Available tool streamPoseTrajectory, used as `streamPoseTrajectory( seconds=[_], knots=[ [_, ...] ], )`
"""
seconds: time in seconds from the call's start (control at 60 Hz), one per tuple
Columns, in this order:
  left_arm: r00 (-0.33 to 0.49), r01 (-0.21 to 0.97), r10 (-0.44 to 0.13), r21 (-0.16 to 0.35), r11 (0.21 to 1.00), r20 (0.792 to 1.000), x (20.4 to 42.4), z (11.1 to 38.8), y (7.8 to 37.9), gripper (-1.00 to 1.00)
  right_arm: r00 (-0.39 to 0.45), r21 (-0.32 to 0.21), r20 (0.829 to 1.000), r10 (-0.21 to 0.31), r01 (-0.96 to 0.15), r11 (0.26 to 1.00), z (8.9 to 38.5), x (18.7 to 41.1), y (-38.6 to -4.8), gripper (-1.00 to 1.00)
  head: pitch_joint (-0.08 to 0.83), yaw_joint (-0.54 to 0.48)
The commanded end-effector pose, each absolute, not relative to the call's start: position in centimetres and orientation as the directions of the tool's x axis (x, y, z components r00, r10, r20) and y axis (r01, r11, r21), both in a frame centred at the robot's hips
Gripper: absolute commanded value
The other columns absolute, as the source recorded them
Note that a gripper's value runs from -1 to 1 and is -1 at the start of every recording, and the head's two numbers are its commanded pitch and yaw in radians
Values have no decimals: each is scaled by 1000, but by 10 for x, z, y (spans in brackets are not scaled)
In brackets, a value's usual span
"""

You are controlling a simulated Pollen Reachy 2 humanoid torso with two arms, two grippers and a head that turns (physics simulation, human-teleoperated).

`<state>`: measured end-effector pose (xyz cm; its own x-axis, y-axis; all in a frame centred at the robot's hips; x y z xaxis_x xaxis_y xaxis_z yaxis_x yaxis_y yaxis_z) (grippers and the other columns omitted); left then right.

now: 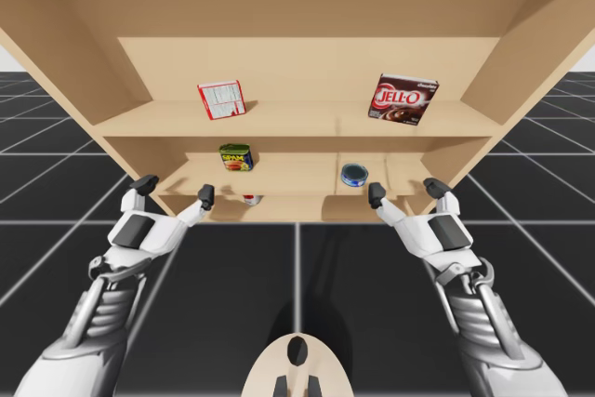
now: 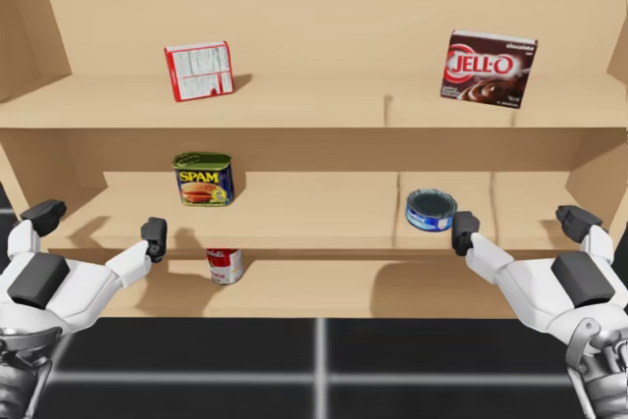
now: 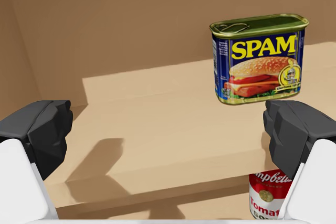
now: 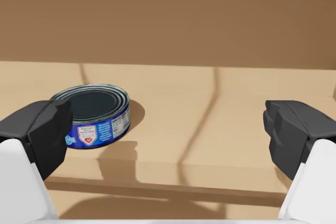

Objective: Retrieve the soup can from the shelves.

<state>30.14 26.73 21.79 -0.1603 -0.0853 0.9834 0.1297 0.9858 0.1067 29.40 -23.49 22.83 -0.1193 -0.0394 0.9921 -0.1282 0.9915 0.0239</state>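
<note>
Red-and-white soup can (image 2: 225,265) upright on lowest shelf (image 2: 324,288), lower centre-left of head view, below blue rectangular tin (image 2: 203,179), left gripper (image 2: 98,225) lower left, fingers apart, empty, right gripper (image 2: 520,225) lower right, likewise apart.

Wooden shelves (image 2: 314,105) hold a red-white box (image 2: 199,71) and brown box (image 2: 488,68) above, a blue rectangular tin (image 2: 203,179) and flat blue can (image 2: 431,210) midway, and a red-white soup can (image 2: 225,265) lowest.
</note>
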Motion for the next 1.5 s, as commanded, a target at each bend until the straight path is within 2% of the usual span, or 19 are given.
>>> streamPoseTrajectory(
  seconds=[0.017,0.333,0.45,0.517,0.667,0.7,0.733,0.75,0.8,0.85,0.933,1.05,1.183,1.217,1.367,1.5],
  knots=[
    [-175,133,-101,125,983,979,298,219,264,-1000,-120,28,992,-43,-121,992,226,294,-234,-1000,465,49],
    [-199,151,-106,137,979,974,288,223,254,-1000,-108,22,993,-37,-130,991,222,294,-231,-1000,558,227],
    [-205,155,-101,135,979,974,285,225,252,-1000,-108,23,993,-38,-133,991,222,294,-231,-1000,572,234],
    [-203,150,-79,111,982,976,283,227,251,-1000,-109,24,993,-38,-133,991,221,294,-231,-1000,575,230],
    [-189,139,-70,97,986,980,263,234,239,-1000,-107,25,993,-39,-134,991,220,294,-231,-1000,576,225],
    [-183,117,-33,55,992,983,258,234,236,-1000,-106,25,994,-39,-134,991,220,294,-230,-1000,576,225],
    [-174,148,36,-10,989,984,253,233,232,-1000,-106,25,994,-39,-134,991,220,294,-230,-1000,577,224],
    [-153,173,50,-23,985,987,250,232,230,-1000,-106,25,994,-39,-134,991,220,294,-230,-1000,578,224],
    [-133,173,49,-25,985,990,245,228,227,-1000,-105,26,994,-40,-135,991,220,294,-230,-1000,579,223],
    [-123,196,79,-54,979,989,241,221,223,-1000,-106,25,994,-39,-135,990,220,294,-230,-1000,580,224],
    [-98,217,68,-45,975,993,239,205,217,-1000,-110,25,993,-40,-135,991,220,294,-231,-1000,579,228],
    [-26,241,92,-83,967,995,243,176,210,-1000,-115,28,992,-43,-133,991,221,294,-233,-1000,580,232],
    [4,255,68,-67,965,998,255,151,201,-1000,-120,30,992,-46,-132,991,223,293,-234,-1000,582,233],
    [41,273,61,-70,959,997,260,146,198,-1000,-122,30,991,-46,-131,991,223,293,-234,-1000,582,232],
    [94,303,56,-82,949,994,283,132,184,-1000,-124,30,991,-47,-130,991,224,292,-234,-1000,582,238],
    [94,305,28,-55,951,995,304,131,172,-1000,-126,31,991,-47,-127,991,224,292,-235,-1000,585,243]
  ],
)
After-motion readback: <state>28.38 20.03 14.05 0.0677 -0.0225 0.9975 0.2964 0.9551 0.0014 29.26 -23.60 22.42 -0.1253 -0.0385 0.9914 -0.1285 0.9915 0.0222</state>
